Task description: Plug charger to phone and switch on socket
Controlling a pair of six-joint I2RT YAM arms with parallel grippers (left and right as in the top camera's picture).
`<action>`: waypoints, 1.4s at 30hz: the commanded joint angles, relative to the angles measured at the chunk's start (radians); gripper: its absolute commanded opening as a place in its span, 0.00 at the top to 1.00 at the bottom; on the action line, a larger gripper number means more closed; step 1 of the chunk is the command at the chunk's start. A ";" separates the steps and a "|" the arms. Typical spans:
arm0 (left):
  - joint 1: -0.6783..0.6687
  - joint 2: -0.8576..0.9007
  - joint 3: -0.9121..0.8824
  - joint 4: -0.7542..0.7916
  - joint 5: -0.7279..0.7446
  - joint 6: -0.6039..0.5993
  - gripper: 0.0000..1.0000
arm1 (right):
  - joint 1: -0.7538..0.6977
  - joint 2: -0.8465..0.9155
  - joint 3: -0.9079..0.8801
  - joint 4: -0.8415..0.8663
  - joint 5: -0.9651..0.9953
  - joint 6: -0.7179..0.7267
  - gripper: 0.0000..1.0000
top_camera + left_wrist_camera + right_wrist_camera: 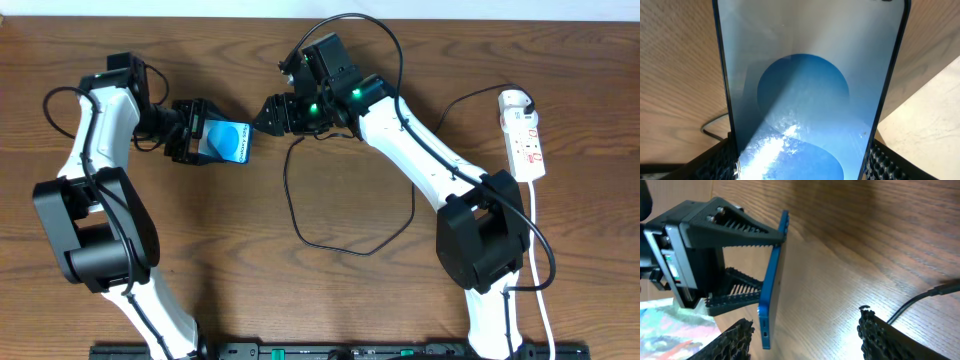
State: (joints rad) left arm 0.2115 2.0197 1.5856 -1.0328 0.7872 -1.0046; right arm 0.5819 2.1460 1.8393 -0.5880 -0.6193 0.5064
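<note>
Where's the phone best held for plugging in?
Across its two long edges, coming from the end away from the right gripper, as the left gripper does: the phone is slim and flat, and its other short end stays bare for plugging.

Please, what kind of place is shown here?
Probably an indoor robot workbench or lab: a left arm and a right arm stand at a wooden table, with a phone and a power strip.
</note>
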 commanded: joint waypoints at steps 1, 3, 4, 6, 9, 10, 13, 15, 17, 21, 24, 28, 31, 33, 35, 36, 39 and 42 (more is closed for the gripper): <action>-0.004 -0.027 0.010 -0.005 0.032 -0.087 0.36 | 0.003 -0.015 0.021 0.005 -0.047 -0.025 0.32; -0.008 -0.027 0.010 -0.005 0.032 -0.121 0.36 | 0.009 -0.015 0.022 0.003 -0.046 -0.023 0.31; -0.012 -0.027 0.010 -0.005 0.032 -0.130 0.36 | 0.012 -0.015 0.022 0.000 -0.045 -0.014 0.31; -0.022 -0.027 0.010 -0.001 0.032 -0.135 0.36 | 0.021 -0.015 0.022 -0.008 -0.036 0.008 0.32; -0.043 -0.027 0.010 -0.001 0.032 -0.138 0.36 | 0.043 -0.015 0.022 -0.031 0.019 0.059 0.35; -0.051 -0.027 0.010 -0.001 0.032 -0.144 0.36 | 0.053 -0.015 0.021 -0.041 0.047 0.077 0.35; -0.084 -0.027 0.010 -0.002 0.033 -0.161 0.36 | 0.093 -0.015 0.021 -0.052 0.112 0.078 0.40; -0.100 -0.027 0.010 -0.002 0.036 -0.161 0.36 | 0.108 -0.015 0.021 -0.053 0.148 0.093 0.45; -0.114 -0.027 0.010 -0.002 0.040 -0.161 0.36 | 0.115 -0.015 0.021 -0.060 0.184 0.111 0.53; -0.144 -0.027 0.010 -0.002 0.043 -0.162 0.36 | 0.120 -0.014 0.021 -0.059 0.210 0.119 0.60; -0.152 -0.027 0.010 -0.003 0.043 -0.173 0.36 | 0.120 -0.012 0.017 -0.059 0.215 0.122 0.65; -0.152 -0.027 0.010 -0.003 0.043 -0.176 0.36 | 0.121 -0.009 0.002 -0.063 0.236 0.122 0.76; -0.152 -0.027 0.010 -0.003 0.043 -0.176 0.36 | 0.121 -0.006 0.000 -0.063 0.236 0.126 0.89; -0.152 -0.027 0.010 -0.002 0.043 -0.176 0.36 | 0.121 -0.006 0.000 -0.063 0.236 0.126 0.99; -0.152 -0.027 0.010 -0.002 0.043 -0.176 0.36 | 0.119 -0.006 0.000 -0.059 0.236 0.126 0.99; -0.152 -0.027 0.010 -0.002 0.043 -0.176 0.36 | 0.117 -0.006 0.000 -0.058 0.236 0.129 0.99; -0.152 -0.027 0.010 -0.002 0.043 -0.176 0.36 | 0.110 -0.006 0.001 -0.049 0.235 0.141 0.99; -0.151 -0.027 0.010 -0.002 0.042 -0.175 0.36 | 0.090 -0.008 0.003 -0.042 0.225 0.157 0.99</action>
State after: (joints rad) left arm 0.0635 2.0178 1.5864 -1.0237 0.8173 -1.1786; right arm 0.6956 2.1475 1.8332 -0.6533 -0.3786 0.6430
